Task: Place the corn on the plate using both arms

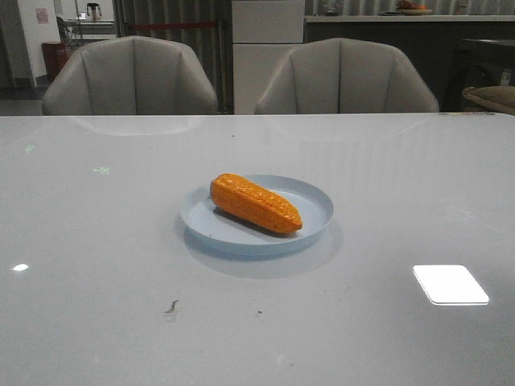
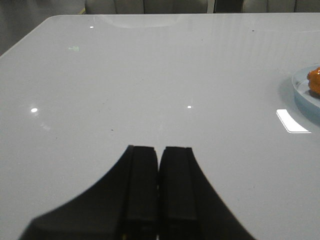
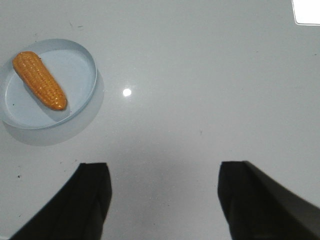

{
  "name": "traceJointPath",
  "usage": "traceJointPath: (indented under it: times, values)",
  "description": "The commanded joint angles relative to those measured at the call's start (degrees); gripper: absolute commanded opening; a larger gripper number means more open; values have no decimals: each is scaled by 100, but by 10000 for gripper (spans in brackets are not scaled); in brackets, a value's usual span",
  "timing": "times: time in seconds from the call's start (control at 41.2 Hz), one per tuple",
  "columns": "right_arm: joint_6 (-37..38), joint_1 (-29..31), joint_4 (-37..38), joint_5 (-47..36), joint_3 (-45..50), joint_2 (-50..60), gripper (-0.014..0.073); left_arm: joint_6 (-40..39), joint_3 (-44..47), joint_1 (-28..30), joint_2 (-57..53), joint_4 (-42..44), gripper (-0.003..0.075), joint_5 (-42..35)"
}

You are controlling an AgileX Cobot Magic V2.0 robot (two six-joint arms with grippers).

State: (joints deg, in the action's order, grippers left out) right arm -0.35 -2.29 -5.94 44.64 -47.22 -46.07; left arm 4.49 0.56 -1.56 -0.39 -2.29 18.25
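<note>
No readable text or labels

A glossy pale grey counter is seen — bright light reflections are scattered across it. The pale blue plate is set directly on it near the middle, and a small dark speck is spotted just in front — nearer the camera.

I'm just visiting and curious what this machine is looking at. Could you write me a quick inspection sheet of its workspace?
Surface: glossy pale grey table, light glare and a few small dark specks.
Job's things: orange corn lies on the pale blue plate, mid-table.
Clutter: nothing seen.
Grippers: left tool shut, empty, over bare table; right tool open, empty, apart from the plate.
Cables: nothing seen.
Surroundings: two grey chairs behind the table; dim room beyond.
</note>
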Motion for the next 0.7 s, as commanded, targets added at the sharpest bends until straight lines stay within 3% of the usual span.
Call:
traceJointPath:
  times: [0.0,0.073,0.267,0.315,0.509,0.679]
  values:
    - [-12,27,158,-465,-121,59,556,-60,217,-34,-105,-12,94,-445]
    - [-12,27,131,-534,-7,269,474,-60,217,-34,-105,-12,94,-445]
    - [-12,27,186,-1950,861,1296,35,-60,217,-34,-105,-12,94,-445]
    - [-12,27,186,-2386,1175,1596,68,-60,217,-34,-105,-12,94,-445]
    - [-12,27,197,-4521,2746,3108,52,-60,217,-34,-105,-12,94,-445]
    - [-12,27,197,-4825,3828,4364,52,-60,217,-34,-105,-12,94,-445]
